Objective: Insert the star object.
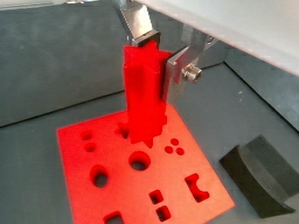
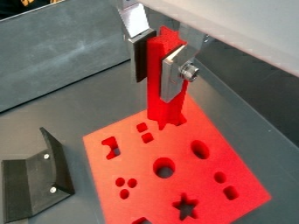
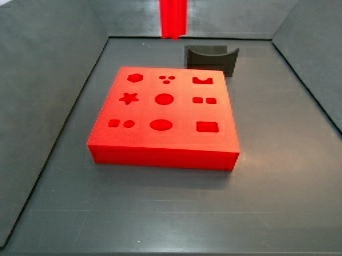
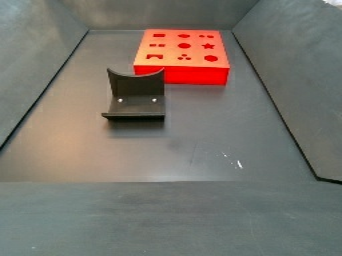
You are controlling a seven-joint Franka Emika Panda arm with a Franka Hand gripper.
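The star object [image 1: 145, 92], a tall slender bright red peg, is held upright between the fingers of my gripper [image 1: 158, 57]. It shows the same way in the other wrist view, peg [image 2: 163, 87] and gripper [image 2: 159, 66]. The peg hangs above the large flat red block [image 1: 122, 179], apart from it. In a side view only the peg's lower end [image 3: 174, 18] shows, high over the block's far edge [image 3: 163, 145]; the gripper is out of frame there. The star-shaped hole shows in a wrist view [image 2: 184, 207] and in a side view [image 3: 130, 98].
The dark fixture [image 4: 134, 95] stands on the grey floor beside the block [image 4: 181, 70]; it also shows in both wrist views [image 1: 263, 175] [image 2: 33, 179] and in a side view [image 3: 210, 60]. Grey walls [image 3: 54, 110] enclose the floor.
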